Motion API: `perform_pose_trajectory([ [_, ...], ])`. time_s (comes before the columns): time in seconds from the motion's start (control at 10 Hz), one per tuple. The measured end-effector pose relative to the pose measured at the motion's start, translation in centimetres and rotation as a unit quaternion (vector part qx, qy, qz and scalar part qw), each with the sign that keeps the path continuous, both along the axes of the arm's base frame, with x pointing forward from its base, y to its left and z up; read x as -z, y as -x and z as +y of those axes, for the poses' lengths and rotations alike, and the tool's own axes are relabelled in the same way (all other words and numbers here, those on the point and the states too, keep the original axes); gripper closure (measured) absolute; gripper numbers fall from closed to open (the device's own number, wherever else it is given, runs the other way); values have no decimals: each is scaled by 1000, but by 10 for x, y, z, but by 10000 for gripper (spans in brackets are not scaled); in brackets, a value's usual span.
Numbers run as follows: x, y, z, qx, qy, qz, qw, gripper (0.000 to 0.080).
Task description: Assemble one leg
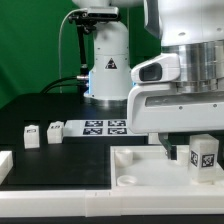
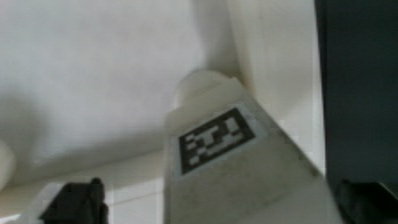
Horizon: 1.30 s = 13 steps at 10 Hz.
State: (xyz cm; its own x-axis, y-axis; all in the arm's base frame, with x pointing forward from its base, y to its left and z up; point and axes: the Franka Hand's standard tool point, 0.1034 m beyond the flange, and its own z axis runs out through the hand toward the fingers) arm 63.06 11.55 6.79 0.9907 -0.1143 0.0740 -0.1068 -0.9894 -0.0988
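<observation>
A leg [image 1: 205,156], a stubby white block with square marker tags, stands upright on the big white panel [image 1: 90,172] near the exterior view's right edge. My gripper [image 1: 197,150] hangs over it with its jaws on either side. In the wrist view the leg [image 2: 228,140] fills the middle with one tag facing the camera. My gripper [image 2: 217,205] is open. One dark finger [image 2: 75,202] stands apart from the leg. The other finger [image 2: 366,202] is right at its side.
Two more small tagged legs [image 1: 32,135] [image 1: 55,130] stand on the dark table at the exterior view's left. The marker board [image 1: 105,126] lies behind the panel. A white part [image 1: 4,166] sits at the left edge. The robot base [image 1: 105,70] is at the back.
</observation>
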Motion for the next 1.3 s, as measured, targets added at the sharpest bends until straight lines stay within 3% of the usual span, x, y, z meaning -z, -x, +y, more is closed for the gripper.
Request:
perform_pose_trajectory([
  [0.2,0,1,1,-70,13,-14,997,150],
  [0.5,1,1,1,-54,11,-12,998,173],
  [0.6,1,2,1,-54,11,-12,998,371],
  [0.7,2,2,1,-54,11,-11,998,371],
  [0.8,2,2,1,-46,10,-11,999,511],
  [1.1,1,1,1,19,3,-6,1000,510],
  [1.3,2,4,-1,192,-13,7,981,510],
])
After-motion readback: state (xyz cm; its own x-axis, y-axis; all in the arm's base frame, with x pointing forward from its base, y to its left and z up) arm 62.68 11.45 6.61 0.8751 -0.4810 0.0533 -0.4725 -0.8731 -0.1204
